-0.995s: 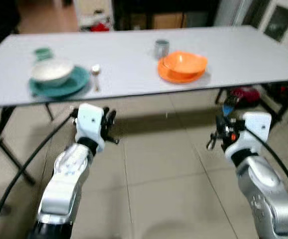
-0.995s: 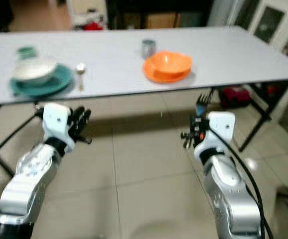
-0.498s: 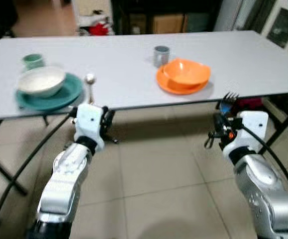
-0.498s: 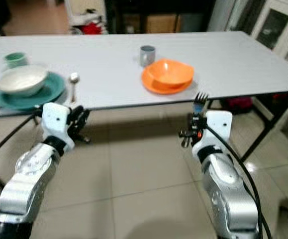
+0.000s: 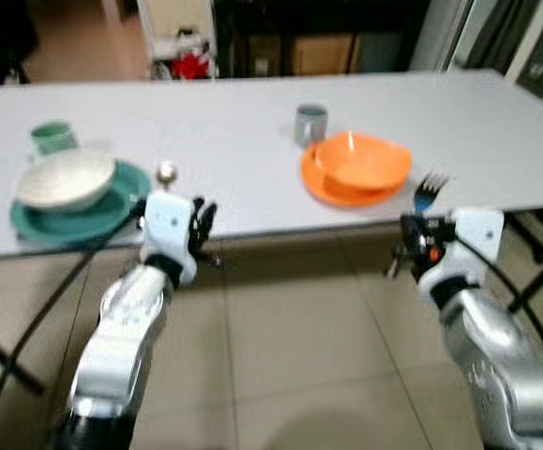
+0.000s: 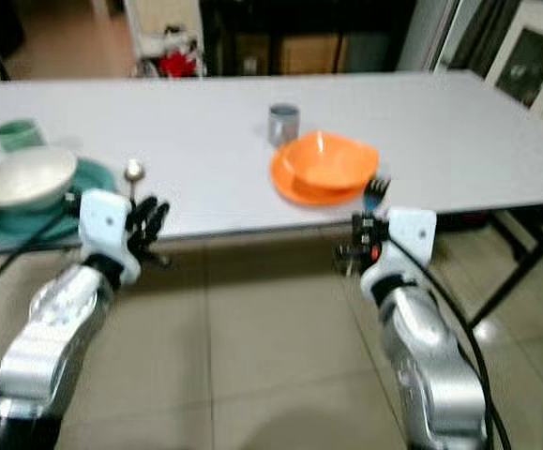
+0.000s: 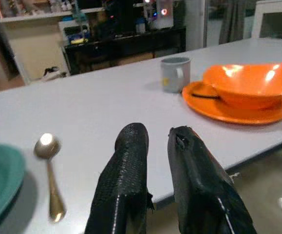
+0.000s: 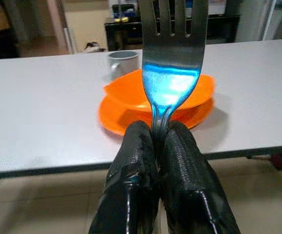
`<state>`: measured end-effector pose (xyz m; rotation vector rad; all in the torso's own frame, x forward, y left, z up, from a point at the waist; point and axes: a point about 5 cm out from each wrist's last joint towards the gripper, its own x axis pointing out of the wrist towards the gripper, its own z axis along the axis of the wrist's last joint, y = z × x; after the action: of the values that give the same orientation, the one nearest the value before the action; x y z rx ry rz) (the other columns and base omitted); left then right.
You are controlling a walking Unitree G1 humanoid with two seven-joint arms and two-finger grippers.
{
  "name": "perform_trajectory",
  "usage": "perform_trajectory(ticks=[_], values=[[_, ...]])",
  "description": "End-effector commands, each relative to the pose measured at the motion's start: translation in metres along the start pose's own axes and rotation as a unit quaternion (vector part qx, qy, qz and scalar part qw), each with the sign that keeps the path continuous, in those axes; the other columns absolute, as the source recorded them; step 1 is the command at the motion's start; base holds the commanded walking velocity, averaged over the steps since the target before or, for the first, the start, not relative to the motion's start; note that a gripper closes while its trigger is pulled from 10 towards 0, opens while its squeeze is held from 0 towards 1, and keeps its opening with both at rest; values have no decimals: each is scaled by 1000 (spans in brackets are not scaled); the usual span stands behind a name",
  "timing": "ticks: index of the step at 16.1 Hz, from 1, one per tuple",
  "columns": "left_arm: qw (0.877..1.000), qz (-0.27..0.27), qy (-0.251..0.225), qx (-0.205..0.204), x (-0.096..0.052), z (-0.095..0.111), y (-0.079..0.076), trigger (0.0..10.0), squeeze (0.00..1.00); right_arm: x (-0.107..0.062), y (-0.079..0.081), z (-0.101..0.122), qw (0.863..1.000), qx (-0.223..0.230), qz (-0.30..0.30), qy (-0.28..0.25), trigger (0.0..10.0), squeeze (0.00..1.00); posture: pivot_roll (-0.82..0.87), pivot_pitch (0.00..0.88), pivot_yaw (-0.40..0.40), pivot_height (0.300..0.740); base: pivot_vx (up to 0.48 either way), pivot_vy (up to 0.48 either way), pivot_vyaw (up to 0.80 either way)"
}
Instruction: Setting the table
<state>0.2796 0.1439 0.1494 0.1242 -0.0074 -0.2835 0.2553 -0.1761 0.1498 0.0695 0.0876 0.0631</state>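
Closer to the white table (image 5: 243,131) than a second ago, fork raised near its front edge. Right gripper (image 8: 156,146) pinched on the fork (image 8: 172,73) low on the neck, just before the orange bowl (image 6: 332,161). Stiff, light, slick metal; likely to swivel. Left gripper (image 7: 158,141) narrow, empty, beside the spoon (image 7: 49,173).

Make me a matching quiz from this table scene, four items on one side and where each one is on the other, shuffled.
Things:
1. metal fork
2. white bowl
3. grey mug
4. metal spoon

Places:
A. behind the orange plate
B. on the teal plate
C. gripped in the right gripper
D. on the white table, beside the teal plate

Pairs: 1-C, 2-B, 3-A, 4-D
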Motion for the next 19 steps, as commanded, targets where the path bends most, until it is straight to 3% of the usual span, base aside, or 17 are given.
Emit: perform_trajectory(ticks=[1, 13, 19], values=[[1000, -14, -5, -1, 2, 3, -8, 10000, 0, -2, -8, 4, 1000, -6, -13, -6, 10000, 0, 46, 0, 6, 740, 401, 0, 0], [1000, -19, -4, -1, 0, 2, -10, 10000, 0, -3, -4, 0, 1000, 10, 11, 24, 10000, 0, 47, 0, 1, 740, 398, 0, 0], [996, -88, -16, 9, 1, 7, -21, 10000, 0, 2, -6, 13, 993, 52, 45, 92, 10000, 0, 40, 0, 4, 740, 110, 0, 0]])
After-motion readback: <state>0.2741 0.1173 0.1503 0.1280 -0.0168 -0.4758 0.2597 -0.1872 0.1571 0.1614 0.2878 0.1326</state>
